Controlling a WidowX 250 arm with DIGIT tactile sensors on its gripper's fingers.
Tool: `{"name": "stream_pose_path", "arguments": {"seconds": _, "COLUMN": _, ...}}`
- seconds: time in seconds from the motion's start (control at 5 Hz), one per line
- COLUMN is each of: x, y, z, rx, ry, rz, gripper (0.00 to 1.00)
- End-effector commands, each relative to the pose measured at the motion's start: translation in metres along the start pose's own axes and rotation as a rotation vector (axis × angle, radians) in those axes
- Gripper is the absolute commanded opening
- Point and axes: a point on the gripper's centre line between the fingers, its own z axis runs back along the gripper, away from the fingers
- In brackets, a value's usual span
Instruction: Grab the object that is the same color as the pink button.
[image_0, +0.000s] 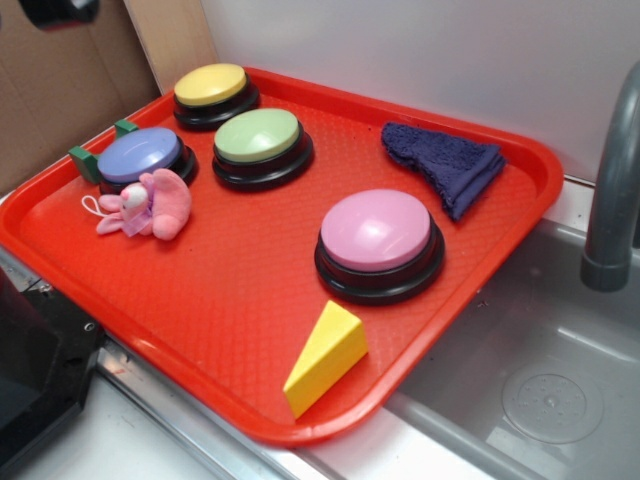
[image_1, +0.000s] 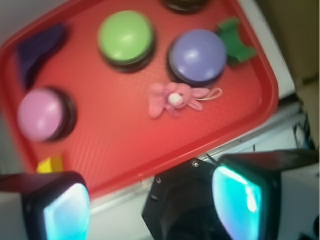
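Note:
The pink plush bunny (image_0: 148, 204) lies on the red tray (image_0: 250, 310) at its left side, against the lilac-blue button (image_0: 142, 156). In the wrist view the bunny (image_1: 174, 98) lies below that button (image_1: 197, 55), its loop string to the right. The pink button (image_0: 378, 240) stands right of the tray's middle, and shows at the left in the wrist view (image_1: 44, 114). My gripper (image_1: 152, 205) is open and empty, high above the tray's near edge and well short of the bunny. It is mostly out of the exterior view.
A green button (image_0: 260, 145), a yellow button (image_0: 212, 92), a dark blue cloth (image_0: 445, 163), a yellow wedge (image_0: 325, 357) and a green block (image_0: 86, 161) sit on the tray. A sink (image_0: 550, 380) with a grey faucet (image_0: 610, 190) lies right. A black base (image_0: 35, 370) sits front left.

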Motion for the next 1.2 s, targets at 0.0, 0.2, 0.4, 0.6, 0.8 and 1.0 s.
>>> {"name": "stream_pose_path", "arguments": {"seconds": 0.0, "x": 0.014, "y": 0.006, "z": -0.052, "rx": 0.075, "ry": -0.139, "rz": 0.471, "gripper": 1.0}}
{"name": "stream_pose_path", "arguments": {"seconds": 0.2, "x": 0.03, "y": 0.008, "z": -0.081, "rx": 0.145, "ry": -0.229, "rz": 0.711, "gripper": 1.0}}
{"name": "stream_pose_path", "arguments": {"seconds": 0.4, "x": 0.044, "y": 0.018, "z": -0.105, "rx": 0.185, "ry": -0.291, "rz": 0.889, "gripper": 1.0}}
{"name": "stream_pose_path", "arguments": {"seconds": 0.6, "x": 0.054, "y": 0.028, "z": -0.127, "rx": 0.204, "ry": -0.276, "rz": 0.959, "gripper": 1.0}}
{"name": "stream_pose_path", "arguments": {"seconds": 0.8, "x": 0.055, "y": 0.03, "z": -0.14, "rx": 0.228, "ry": -0.292, "rz": 0.966, "gripper": 1.0}}
{"name": "stream_pose_path", "arguments": {"seconds": 1.0, "x": 0.053, "y": 0.031, "z": -0.155, "rx": 0.239, "ry": -0.278, "rz": 0.969, "gripper": 1.0}}
